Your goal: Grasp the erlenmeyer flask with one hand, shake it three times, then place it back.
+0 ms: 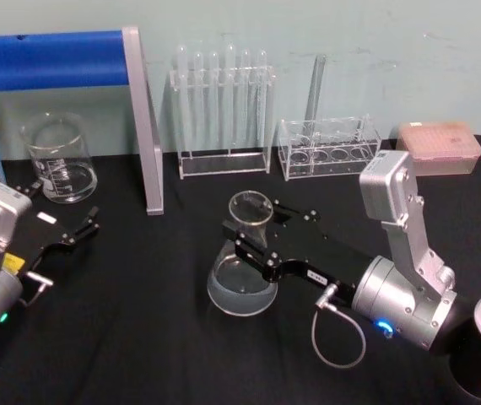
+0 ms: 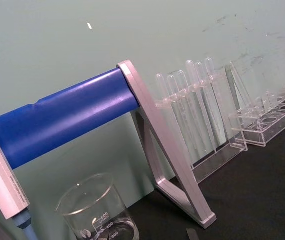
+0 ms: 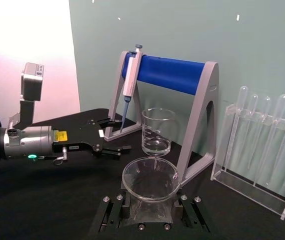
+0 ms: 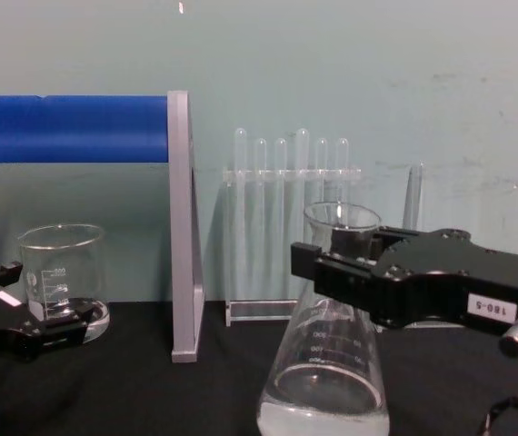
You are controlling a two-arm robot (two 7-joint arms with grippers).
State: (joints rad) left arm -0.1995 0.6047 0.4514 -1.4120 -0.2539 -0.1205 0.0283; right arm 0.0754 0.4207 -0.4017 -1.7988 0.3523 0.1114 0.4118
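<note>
Soft even light. Black table hides shadows. Small glare on erlenmeyer flask rim. Right wrist view: overexposed patch upper left.

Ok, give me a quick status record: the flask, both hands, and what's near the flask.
flask: erlenmeyer flask upright, base in the air above the black table
right hand: right hand around the flask's neck, just below the rim
left hand: left hand open, well apart from the flask, close to the beaker
behind flask: test tube rack, not touching it
stage: hand at the neck; whether nearer the grasp or the release cannot be told
</note>
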